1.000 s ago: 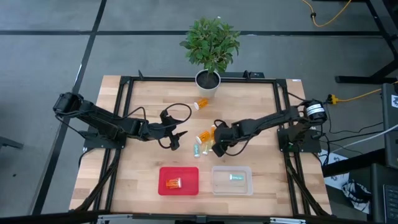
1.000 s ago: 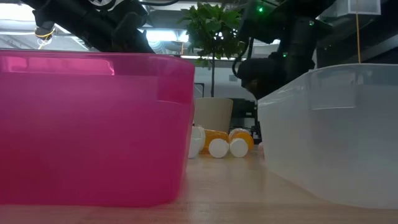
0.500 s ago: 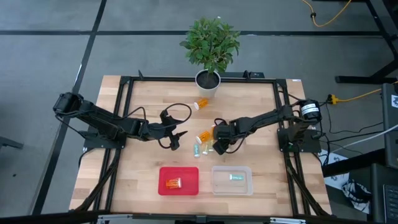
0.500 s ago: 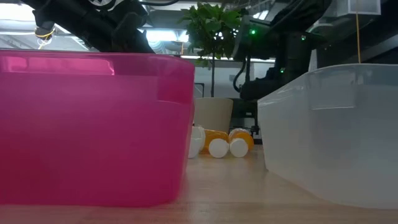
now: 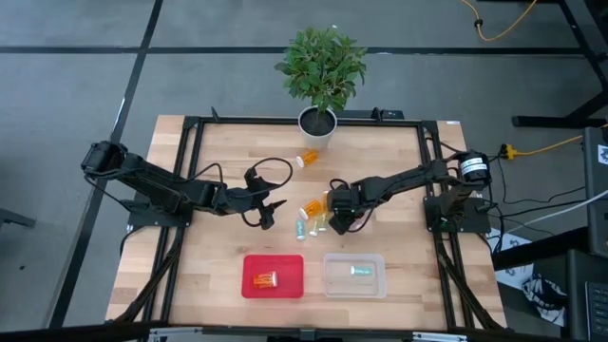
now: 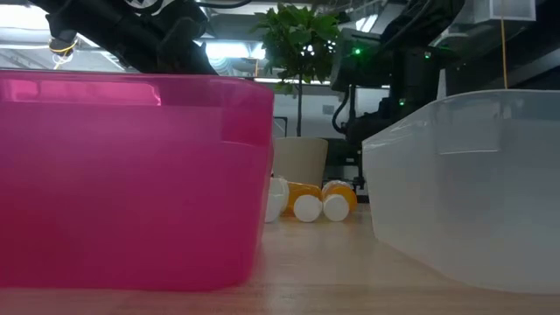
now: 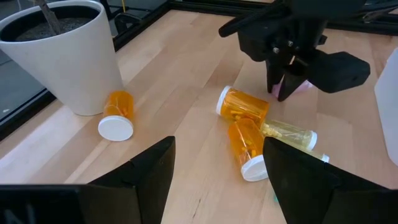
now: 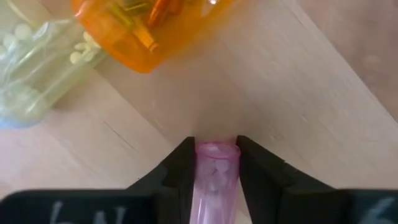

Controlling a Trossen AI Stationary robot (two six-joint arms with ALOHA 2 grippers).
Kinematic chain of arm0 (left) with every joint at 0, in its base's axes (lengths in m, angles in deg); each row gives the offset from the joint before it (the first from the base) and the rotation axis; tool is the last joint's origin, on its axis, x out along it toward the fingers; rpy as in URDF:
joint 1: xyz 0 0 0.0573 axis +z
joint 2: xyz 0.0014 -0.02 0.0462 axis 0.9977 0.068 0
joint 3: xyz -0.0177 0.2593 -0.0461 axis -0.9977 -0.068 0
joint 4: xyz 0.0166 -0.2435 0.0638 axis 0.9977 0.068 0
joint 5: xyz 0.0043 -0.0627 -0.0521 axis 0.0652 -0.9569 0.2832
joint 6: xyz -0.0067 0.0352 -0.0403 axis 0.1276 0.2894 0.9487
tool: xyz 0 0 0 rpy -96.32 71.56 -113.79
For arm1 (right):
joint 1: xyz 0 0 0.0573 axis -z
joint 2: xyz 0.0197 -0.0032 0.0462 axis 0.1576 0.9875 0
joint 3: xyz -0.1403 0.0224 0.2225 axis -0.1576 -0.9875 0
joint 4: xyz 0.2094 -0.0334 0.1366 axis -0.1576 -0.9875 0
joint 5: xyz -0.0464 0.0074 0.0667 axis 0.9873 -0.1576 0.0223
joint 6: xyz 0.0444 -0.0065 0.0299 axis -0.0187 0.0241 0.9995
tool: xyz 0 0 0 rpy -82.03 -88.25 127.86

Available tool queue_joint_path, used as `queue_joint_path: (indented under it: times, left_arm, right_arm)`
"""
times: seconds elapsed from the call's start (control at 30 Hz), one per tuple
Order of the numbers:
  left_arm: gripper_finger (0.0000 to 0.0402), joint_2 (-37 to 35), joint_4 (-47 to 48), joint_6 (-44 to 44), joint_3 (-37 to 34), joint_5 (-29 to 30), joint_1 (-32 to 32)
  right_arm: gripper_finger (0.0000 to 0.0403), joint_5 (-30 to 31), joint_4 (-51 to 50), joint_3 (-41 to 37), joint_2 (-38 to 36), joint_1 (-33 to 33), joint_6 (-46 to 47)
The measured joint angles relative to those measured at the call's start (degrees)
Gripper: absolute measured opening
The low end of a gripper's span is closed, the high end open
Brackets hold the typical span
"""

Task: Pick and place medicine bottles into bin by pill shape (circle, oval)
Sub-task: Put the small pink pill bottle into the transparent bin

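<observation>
Since a second ago, my right gripper (image 5: 334, 224) has been drawing back a little from the cluster of medicine bottles at the middle of the table (image 5: 218, 275), and it is now sitting just beside them on their right, down at the wood. My two right fingers (image 8: 180, 168) are pinching a pink bottle (image 8: 217, 177) between them: it is lying lengthwise in the gap, touching both pads, its far end poking just past the tips, with small round pills showing through its wall. Just ahead of that end, an orange bottle (image 8: 149, 28) is lying on its side, and a pale yellow-green bottle (image 8: 31, 68) full of tiny round pills is lying beside it, both apart from my fingers. In the left wrist view, the orange bottles (image 7: 244, 107) are resting on their sides with white caps, one touching the other, and a lone orange bottle (image 7: 117, 114) is lying against the white plant pot (image 7: 59, 53). My left gripper (image 5: 269, 211) is hovering to the left of the cluster, well clear of it, its fingers spread wide and holding nothing. Nearer the front edge, the red bin (image 5: 249, 288) is holding one orange bottle (image 5: 265, 279), and the clear bin (image 5: 332, 288) beside it is holding one teal bottle (image 5: 358, 271).
</observation>
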Motion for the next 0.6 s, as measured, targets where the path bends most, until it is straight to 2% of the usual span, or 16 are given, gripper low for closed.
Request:
queue_joint_path:
  times: [0.2, 0.47, 0.6]
  left_arm:
    - [0.0237, 0.0, 0.0, 0.0, 0.0, 0.0, 0.0]
    - [0.0237, 0.0, 0.0, 0.0, 0.0, 0.0, 0.0]
    - [0.0237, 0.0, 0.0, 0.0, 0.0, 0.0, 0.0]
  right_arm:
    - [0.0111, 0.1, -3.3, 1.9, 0.0, 0.0, -3.6]
    - [0.0101, 1.2, -11.4, 10.3, -0.1, -0.4, -8.6]
    - [0.0109, 1.5, -16.9, 16.1, -0.1, -2.1, -10.8]
